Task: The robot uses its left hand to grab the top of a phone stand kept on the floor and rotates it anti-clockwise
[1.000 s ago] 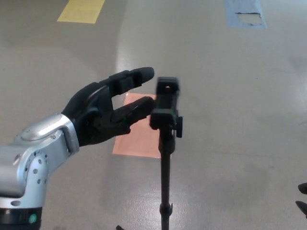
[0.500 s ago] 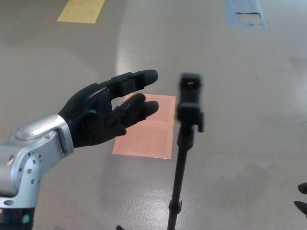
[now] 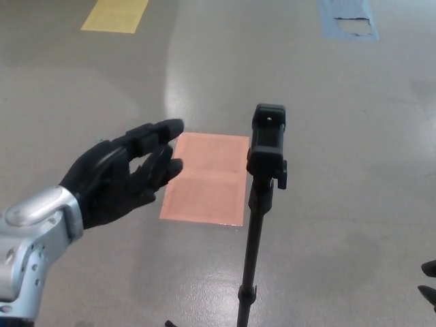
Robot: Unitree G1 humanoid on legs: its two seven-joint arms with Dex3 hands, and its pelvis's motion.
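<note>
The black phone stand (image 3: pixel 257 225) rises from the bottom edge of the head view, leaning a little to the right. Its clamp top (image 3: pixel 268 142) sits at picture centre with a small knob on its right side. My left hand (image 3: pixel 122 174) hangs open well to the left of the clamp, fingers spread and touching nothing. A clear gap of floor separates its fingertips (image 3: pixel 170 128) from the stand. Only two dark fingertips of my right hand (image 3: pixel 429 281) show at the right edge.
A salmon-coloured rectangle (image 3: pixel 208 177) is marked on the grey floor behind the stand. A yellow patch (image 3: pixel 116 15) lies at top left and a blue patch (image 3: pixel 349 19) at top right. A stand foot (image 3: pixel 170 323) shows at the bottom edge.
My left hand has let go of the clamp and pulled back to the left and down. The stand's top swung to the right and now leans there.
</note>
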